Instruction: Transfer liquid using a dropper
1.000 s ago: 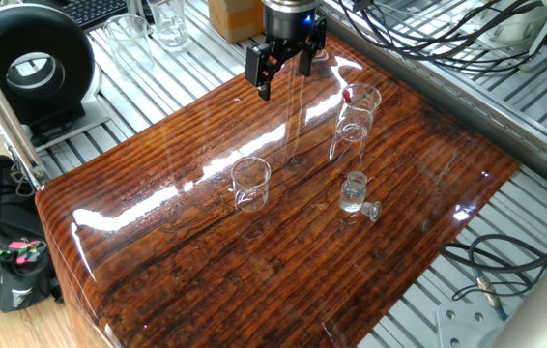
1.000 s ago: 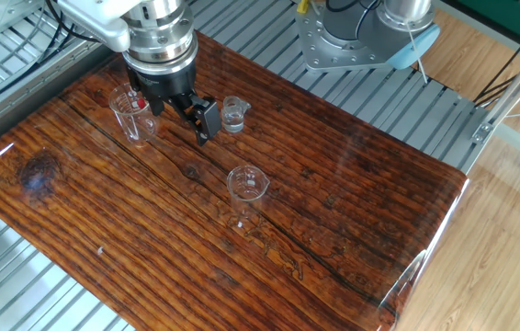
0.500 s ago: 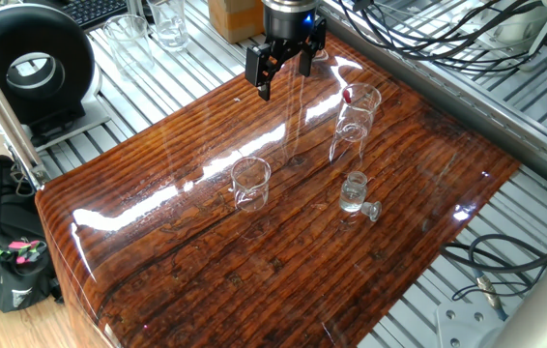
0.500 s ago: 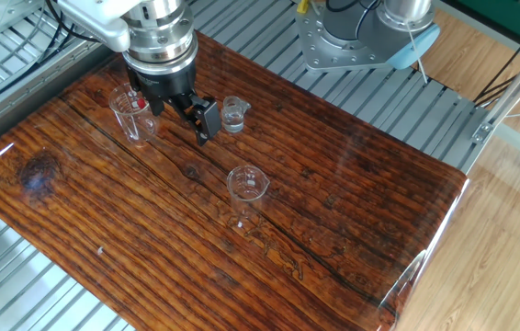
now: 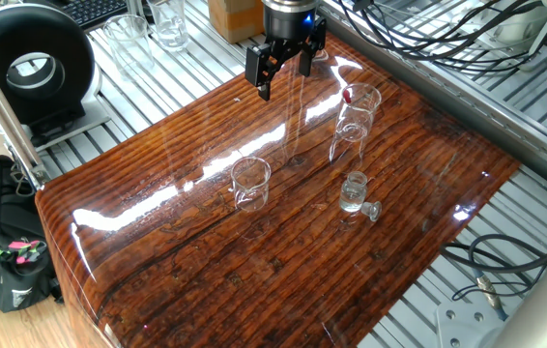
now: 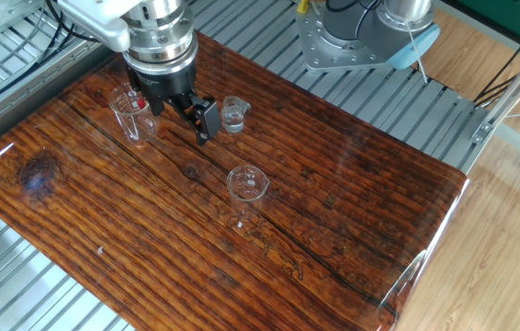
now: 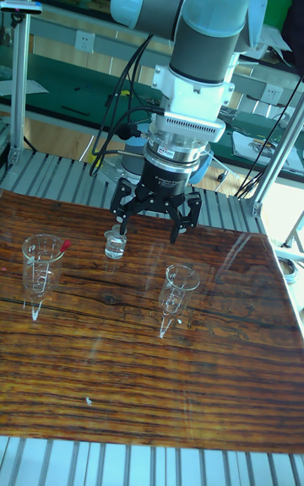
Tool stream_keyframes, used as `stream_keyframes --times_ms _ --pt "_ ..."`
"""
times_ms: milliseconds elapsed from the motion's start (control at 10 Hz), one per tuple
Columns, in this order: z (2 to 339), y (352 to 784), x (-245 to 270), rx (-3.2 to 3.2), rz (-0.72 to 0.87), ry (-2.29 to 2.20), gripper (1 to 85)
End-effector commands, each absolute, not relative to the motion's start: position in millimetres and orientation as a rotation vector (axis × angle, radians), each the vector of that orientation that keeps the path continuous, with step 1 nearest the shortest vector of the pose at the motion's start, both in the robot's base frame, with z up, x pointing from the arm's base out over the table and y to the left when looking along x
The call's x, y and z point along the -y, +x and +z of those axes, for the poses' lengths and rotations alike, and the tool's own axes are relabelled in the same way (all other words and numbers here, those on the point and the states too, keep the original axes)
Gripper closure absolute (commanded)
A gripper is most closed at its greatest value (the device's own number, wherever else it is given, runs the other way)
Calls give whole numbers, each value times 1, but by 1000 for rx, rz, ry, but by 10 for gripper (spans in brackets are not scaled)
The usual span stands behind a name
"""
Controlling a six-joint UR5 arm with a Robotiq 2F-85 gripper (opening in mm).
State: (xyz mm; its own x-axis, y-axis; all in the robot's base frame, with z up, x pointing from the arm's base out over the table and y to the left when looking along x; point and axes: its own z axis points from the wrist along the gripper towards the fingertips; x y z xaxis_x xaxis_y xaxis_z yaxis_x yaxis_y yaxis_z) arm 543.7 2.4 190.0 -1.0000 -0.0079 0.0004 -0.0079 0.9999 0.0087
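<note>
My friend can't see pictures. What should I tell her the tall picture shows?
The robot arm's open end effector hangs above a shiny wooden table, holding nothing. Below it stand a glass with the red-bulbed dropper inside, a small bottle and a second glass.

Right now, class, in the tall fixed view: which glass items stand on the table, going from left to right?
The tall glass vessel holding the dropper → small bottle → small beaker.
</note>
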Motion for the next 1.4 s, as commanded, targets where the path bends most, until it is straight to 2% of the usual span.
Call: stream_keyframes --times_ms 0,400,600,800,1000,1100,1200,1300 --pt "199 611 -8 3400 -12 175 837" --pt "199 612 -6 3401 -1 179 837" --pt "196 605 13 3349 128 381 837" --pt "189 597 27 3300 164 555 840" --pt "170 564 44 3212 74 619 840" --pt "164 530 51 3091 26 661 840" --pt "167 491 67 2914 57 704 840" --pt "166 501 79 2902 159 803 840"
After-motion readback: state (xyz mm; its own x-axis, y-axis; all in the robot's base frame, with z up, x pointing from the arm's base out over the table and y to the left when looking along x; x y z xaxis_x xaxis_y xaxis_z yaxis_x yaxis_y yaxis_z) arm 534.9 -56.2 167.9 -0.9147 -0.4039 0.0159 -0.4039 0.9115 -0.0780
